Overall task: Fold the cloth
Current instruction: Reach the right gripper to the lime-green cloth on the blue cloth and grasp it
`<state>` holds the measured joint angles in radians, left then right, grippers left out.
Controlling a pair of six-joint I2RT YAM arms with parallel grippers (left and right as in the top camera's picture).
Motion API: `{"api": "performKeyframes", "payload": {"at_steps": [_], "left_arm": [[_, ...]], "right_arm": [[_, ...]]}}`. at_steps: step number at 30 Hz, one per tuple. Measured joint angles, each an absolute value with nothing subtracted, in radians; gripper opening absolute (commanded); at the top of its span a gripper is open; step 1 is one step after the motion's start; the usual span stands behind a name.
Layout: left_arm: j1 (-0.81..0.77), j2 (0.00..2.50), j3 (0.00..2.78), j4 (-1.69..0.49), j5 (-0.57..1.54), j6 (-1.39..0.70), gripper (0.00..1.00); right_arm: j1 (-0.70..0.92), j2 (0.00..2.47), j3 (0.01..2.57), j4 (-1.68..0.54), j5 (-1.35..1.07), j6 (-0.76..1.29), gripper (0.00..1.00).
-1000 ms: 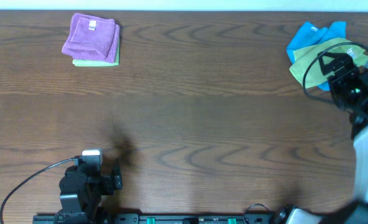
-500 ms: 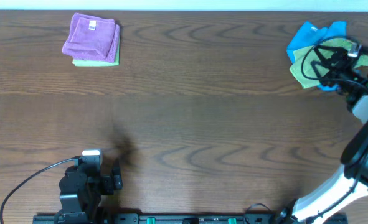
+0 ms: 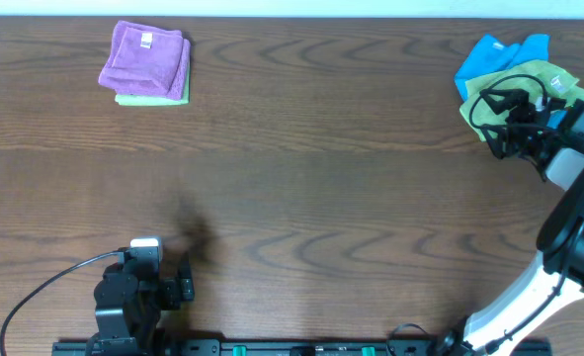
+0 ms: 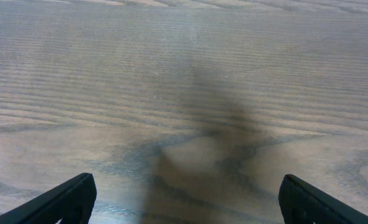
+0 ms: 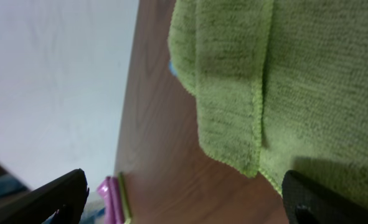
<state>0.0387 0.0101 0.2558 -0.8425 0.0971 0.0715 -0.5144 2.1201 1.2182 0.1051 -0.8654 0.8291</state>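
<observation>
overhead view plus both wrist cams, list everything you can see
lime-green cloth: one, lime green, rumpled, far right corner, lying on the blue cloth
blue cloth: one, bright blue, far right corner, partly under the lime-green cloth
purple cloth: one, purple, folded, far left corner
pale green cloth: one, pale green, only an edge showing under the purple cloth
table: one, dark brown wood grain, fills the view
left end effector: one, black, open, over bare table at the near left
right end effector: one, black, open, at the lime-green cloth's edge
</observation>
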Motion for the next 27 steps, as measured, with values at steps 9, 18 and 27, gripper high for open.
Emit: {"api": "performKeyframes", "payload": {"at_steps": [9,18,27], "left_arm": [[0.039,0.010,0.256,-0.842,0.097,0.072,0.95],[0.039,0.010,0.256,-0.842,0.097,0.072,0.95],[0.039,0.010,0.256,-0.842,0.097,0.071,0.95]], "right_arm": [[-0.479,2.120,1.248,0.100,-0.702,0.819,0.99],[-0.458,2.173,1.342,0.091,-0.663,0.805,0.99],[-0.445,2.194,1.371,0.023,-0.630,0.835,0.99]]}}
